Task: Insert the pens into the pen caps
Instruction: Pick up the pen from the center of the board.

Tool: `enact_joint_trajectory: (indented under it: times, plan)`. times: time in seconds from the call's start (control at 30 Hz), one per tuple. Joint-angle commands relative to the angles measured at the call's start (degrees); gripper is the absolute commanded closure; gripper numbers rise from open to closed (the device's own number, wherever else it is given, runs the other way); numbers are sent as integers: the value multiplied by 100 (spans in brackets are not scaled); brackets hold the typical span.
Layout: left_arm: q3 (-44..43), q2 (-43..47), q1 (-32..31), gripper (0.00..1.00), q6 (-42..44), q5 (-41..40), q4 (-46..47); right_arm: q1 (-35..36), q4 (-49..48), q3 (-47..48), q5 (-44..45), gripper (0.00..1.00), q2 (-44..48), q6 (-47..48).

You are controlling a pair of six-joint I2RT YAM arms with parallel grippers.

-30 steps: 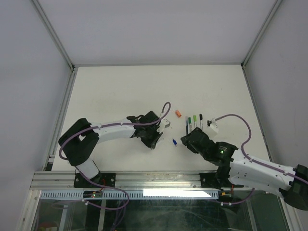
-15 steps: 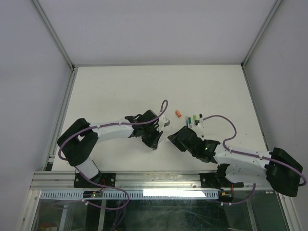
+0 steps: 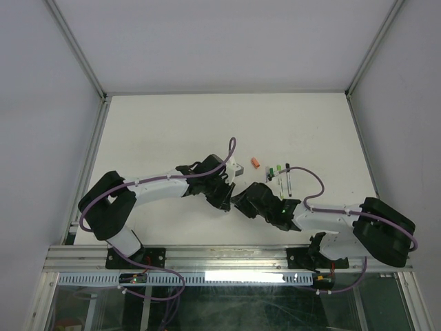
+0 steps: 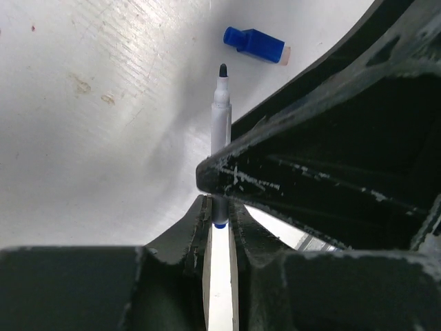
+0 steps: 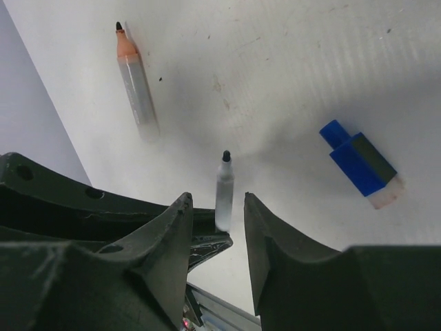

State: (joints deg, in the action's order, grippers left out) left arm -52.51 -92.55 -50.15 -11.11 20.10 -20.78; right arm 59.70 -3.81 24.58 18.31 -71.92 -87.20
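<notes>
White tabletop (image 3: 158, 131), faint brownish scuffs. At three o'clock in the right wrist view, the blue cap (image 5: 358, 164), one side dark grey, rim pale. Centre, the pale grey pen (image 5: 224, 189), black tip. At eleven o'clock, the second pen (image 5: 136, 86): grey barrel, orange neck, black tip. From above, an orange cap (image 3: 255, 163).

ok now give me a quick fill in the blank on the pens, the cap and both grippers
The left gripper is shut on a pen whose tip is ____.
The cap lying past that tip is ____.
The right gripper, framing that pen in its own view, is ____.
The other pen, lying loose, has an ____ end below its dark tip.
Missing words: black; blue; open; orange.
</notes>
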Motion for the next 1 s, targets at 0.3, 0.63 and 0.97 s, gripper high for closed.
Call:
enact_joint_trajectory:
  times: [0.3,0.63,0.97]
  plan:
    - [-149,230,94,86,-305,333,621,-11,-737,122,-436,93,-167,-141]
    - [-125,1275,652,64,89,1552,662,-20,757,442,614,100,877,1485]
    - [-1215,1667,1167,57,-572,1348,786,-29,-183,-251,9,100,3121,4839]
